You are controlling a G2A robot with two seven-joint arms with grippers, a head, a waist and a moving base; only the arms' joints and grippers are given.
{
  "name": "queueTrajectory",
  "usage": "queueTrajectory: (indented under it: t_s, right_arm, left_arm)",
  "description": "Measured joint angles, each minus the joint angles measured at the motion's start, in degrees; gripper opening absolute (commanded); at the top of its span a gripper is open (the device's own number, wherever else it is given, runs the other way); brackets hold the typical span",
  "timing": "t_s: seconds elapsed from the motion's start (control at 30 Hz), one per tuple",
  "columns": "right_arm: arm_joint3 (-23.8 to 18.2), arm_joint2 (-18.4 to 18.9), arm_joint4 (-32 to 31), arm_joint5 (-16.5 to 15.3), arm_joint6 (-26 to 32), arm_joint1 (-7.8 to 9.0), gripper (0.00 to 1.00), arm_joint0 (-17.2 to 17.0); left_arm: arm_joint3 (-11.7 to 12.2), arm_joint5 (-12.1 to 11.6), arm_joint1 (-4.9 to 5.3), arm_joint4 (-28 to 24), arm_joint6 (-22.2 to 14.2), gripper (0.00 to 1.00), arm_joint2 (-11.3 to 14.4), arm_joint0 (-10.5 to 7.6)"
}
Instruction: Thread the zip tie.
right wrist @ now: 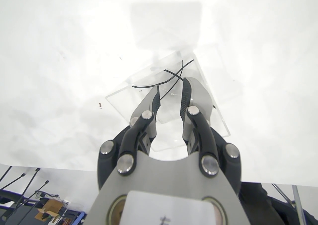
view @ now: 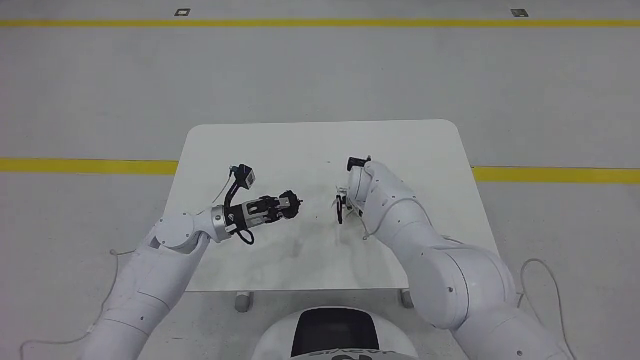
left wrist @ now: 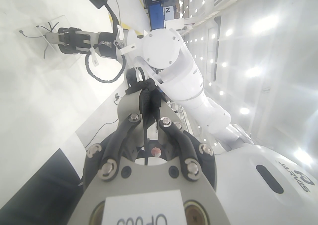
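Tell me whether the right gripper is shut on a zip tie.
No, the right gripper is open, fingers apart at the zip ties.

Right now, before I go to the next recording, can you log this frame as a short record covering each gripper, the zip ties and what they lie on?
left gripper: shut, aimed sideways toward the right gripper, apart from it
right gripper: open, fingertips down at the crossed zip ties
zip ties: thin, black, crossing one another on the clear plate
clear plate: lying flat on the table
table: white
threading: cannot tell whether any tie is threaded
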Motion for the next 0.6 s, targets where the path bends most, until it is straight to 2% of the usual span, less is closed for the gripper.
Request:
queueTrajectory:
  t_s: [0.6]
  right_arm:
    - [1.2, -0.2, 0.0, 0.0, 0.1, 0.32, 0.17, 0.3]
  left_arm:
    - [0.0, 0.0, 0.00, 0.0, 0.0, 0.00, 0.0, 0.00]
